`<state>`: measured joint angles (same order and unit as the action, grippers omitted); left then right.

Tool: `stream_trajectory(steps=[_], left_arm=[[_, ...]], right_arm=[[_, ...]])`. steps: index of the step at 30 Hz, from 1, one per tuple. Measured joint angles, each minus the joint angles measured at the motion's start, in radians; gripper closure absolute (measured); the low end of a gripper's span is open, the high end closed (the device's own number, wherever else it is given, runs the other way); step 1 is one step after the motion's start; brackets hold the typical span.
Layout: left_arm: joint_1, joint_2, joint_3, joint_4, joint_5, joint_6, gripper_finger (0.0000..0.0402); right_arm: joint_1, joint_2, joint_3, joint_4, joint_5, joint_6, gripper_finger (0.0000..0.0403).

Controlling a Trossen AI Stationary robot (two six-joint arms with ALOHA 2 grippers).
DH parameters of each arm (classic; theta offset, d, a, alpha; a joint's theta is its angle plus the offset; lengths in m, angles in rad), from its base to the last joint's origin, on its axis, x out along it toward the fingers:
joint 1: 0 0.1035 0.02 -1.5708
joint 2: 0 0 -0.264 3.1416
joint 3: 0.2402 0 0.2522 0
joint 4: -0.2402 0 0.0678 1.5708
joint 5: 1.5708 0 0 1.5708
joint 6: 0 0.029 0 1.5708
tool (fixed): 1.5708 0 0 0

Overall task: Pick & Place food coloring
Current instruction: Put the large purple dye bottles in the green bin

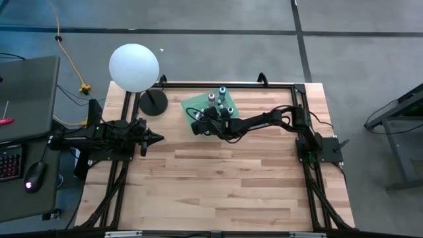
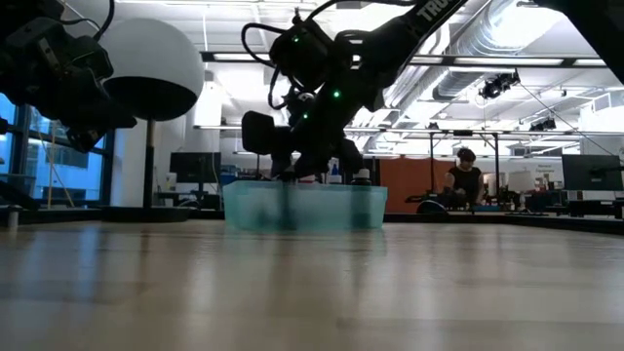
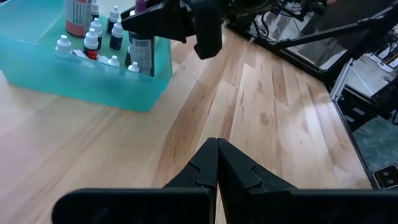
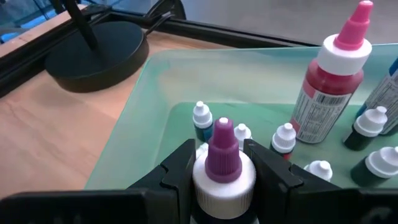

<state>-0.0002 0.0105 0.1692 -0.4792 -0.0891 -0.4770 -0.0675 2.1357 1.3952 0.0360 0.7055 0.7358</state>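
Purple-tipped food coloring bottle (image 4: 222,168) is clamped at its white cap by the right gripper (image 4: 221,177), over the teal bin (image 4: 155,81) among the small bottles (image 4: 283,138). A straight vertical lift is advised, neighbours avoided. Left gripper (image 3: 216,163) is parked, fingers pressed together.

Black arms (image 1: 264,120), green LEDs, cabling

Right claw (image 4: 222,180) clamped mid-table; left claw (image 3: 216,163) apparently closed, idle.
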Motion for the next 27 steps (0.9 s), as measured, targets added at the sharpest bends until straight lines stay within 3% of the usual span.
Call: stream_trajectory(steps=[13, 27], left_arm=[[0.000, 0.000, 0.000, 0.001, 0.000, 0.000, 0.0401], [0.000, 0.000, 0.000, 0.002, 0.000, 0.000, 0.0401]], right_arm=[[0.021, -0.001, 0.000, -0.012, -0.037, -0.043, 0.0286], [0.028, -0.014, -0.004, -0.021, -0.043, -0.173, 0.0222]])
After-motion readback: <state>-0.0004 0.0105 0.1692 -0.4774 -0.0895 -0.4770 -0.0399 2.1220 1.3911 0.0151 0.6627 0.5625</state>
